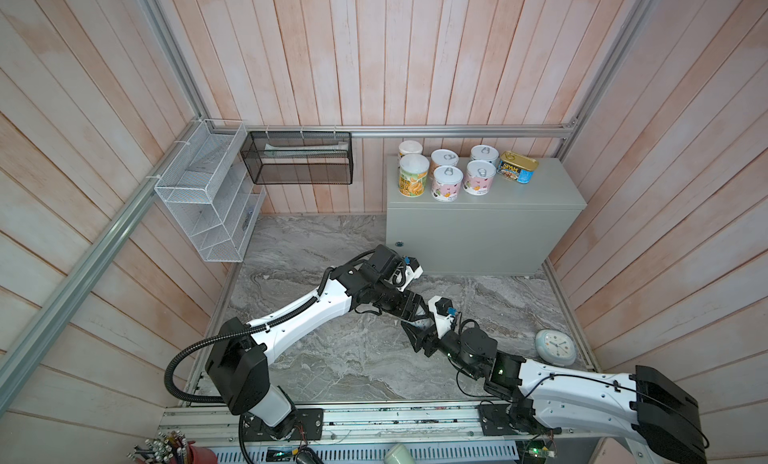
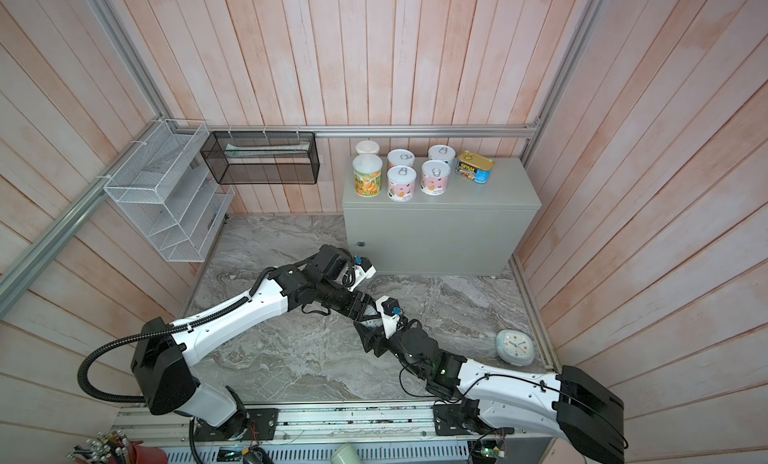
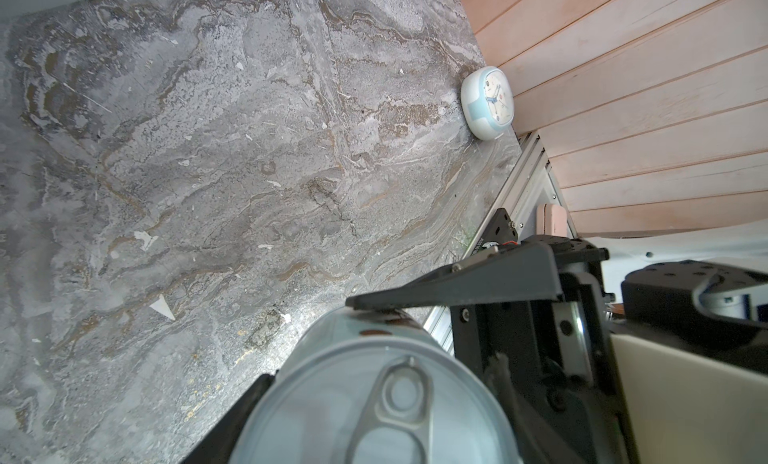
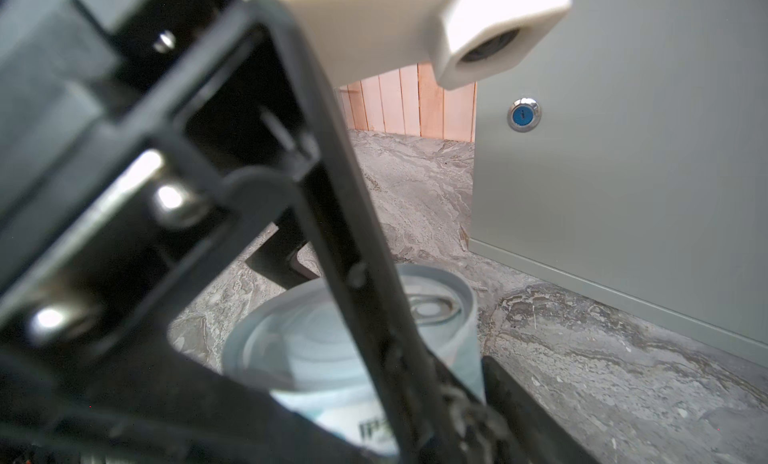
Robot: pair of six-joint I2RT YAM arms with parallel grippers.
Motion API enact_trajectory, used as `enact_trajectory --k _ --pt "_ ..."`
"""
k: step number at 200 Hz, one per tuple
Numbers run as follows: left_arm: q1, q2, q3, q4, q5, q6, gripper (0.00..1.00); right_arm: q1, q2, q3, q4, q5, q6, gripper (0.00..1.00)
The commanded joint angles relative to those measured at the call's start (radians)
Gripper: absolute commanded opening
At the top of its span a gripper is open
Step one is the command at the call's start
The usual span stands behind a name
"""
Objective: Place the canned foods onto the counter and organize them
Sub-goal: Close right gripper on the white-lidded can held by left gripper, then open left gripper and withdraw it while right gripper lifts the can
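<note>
Seven cans (image 1: 447, 183) are crowding the worktop's (image 1: 540, 192) rear-left, its right lying open. Left pincer (image 3: 316, 345) is clenching an eighth (image 3: 365, 399); right pincer (image 1: 417, 336), cannot tell.

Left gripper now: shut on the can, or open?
Shut: left gripper fingers press both sides of the pull-tab can in its wrist view.

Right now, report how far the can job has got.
Done: on the counter stand two yellow-green cans, four pastel cans and the gold tin. In hand: the last can, pale blue, is clamped in the left gripper in front of the counter, the right gripper close beside it. Left: setting that can on the counter.
</note>
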Motion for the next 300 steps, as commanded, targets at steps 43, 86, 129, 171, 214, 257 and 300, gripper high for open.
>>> enact_trajectory --k 43,86,129,171,214,257,300 --pt "-0.018 -0.063 -0.028 0.007 0.121 -0.024 0.42 -0.046 0.042 0.032 0.05 0.087 0.003 0.8" --pt "-0.019 -0.073 -0.036 0.007 0.12 -0.026 0.42 -0.052 0.067 0.04 0.072 0.088 0.01 0.7" --pt "-0.017 -0.08 -0.054 0.022 0.114 -0.036 0.51 -0.08 0.018 0.004 0.121 0.111 0.078 0.61" --pt "-0.013 -0.086 -0.072 0.027 0.061 -0.025 0.87 -0.09 -0.006 -0.005 0.1 0.139 0.098 0.6" --pt "0.016 -0.095 -0.11 0.031 -0.014 -0.011 1.0 -0.104 -0.045 -0.013 0.048 0.16 0.116 0.6" --pt "0.024 -0.145 -0.151 0.073 -0.062 -0.024 1.0 -0.111 -0.115 0.001 -0.064 0.214 0.112 0.6" --pt "0.042 -0.234 -0.26 0.213 -0.109 -0.063 1.0 -0.114 -0.266 0.006 -0.178 0.287 0.087 0.6"
